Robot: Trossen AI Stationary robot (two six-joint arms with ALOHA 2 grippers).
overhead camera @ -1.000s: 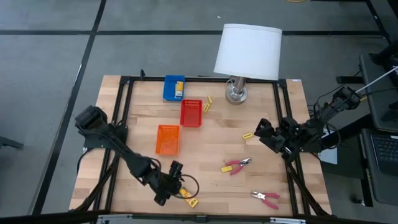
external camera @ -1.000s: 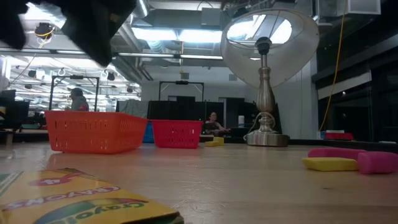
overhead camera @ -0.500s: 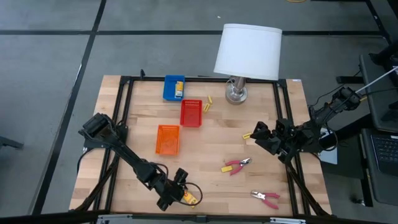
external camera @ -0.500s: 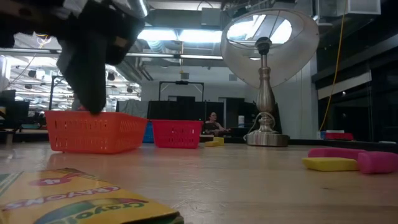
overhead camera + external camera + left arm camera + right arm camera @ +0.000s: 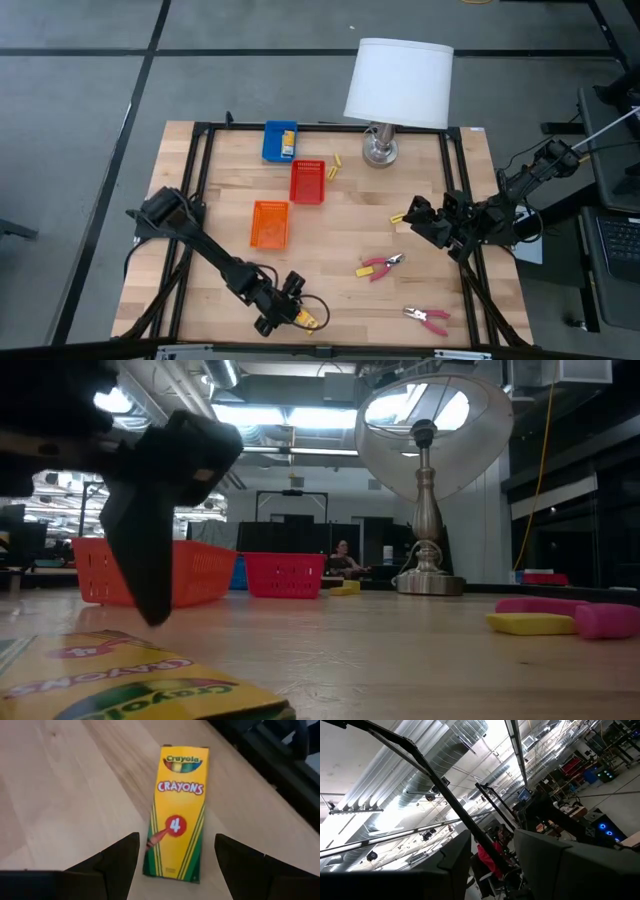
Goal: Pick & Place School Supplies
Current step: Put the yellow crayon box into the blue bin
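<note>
A yellow and green crayon box (image 5: 176, 810) lies flat on the wooden table near its front edge, also showing in the high view (image 5: 311, 321) and the low view (image 5: 120, 680). My left gripper (image 5: 175, 865) hovers just above it, open, slanting down. One finger stands on either side of the box's near end without touching it. Two pink-handled pliers (image 5: 380, 266) (image 5: 427, 318) lie on the table to the right. Small yellow stubs lie by the red tray (image 5: 334, 166) and by my right gripper (image 5: 397, 217). My right gripper (image 5: 492, 865) is raised at the right, open, pointing up.
A blue tray (image 5: 271, 143) holding a yellow packet (image 5: 288, 141), a red tray (image 5: 308, 182) and an orange tray (image 5: 270, 223) stand at the table's left middle. A white-shaded lamp (image 5: 398, 85) stands at the far edge. Bare wood lies between the trays and the pliers.
My left gripper has come down toward the crayon box and shifted slightly toward the table's front edge, rolling a little. It stays open. The box has not moved.
</note>
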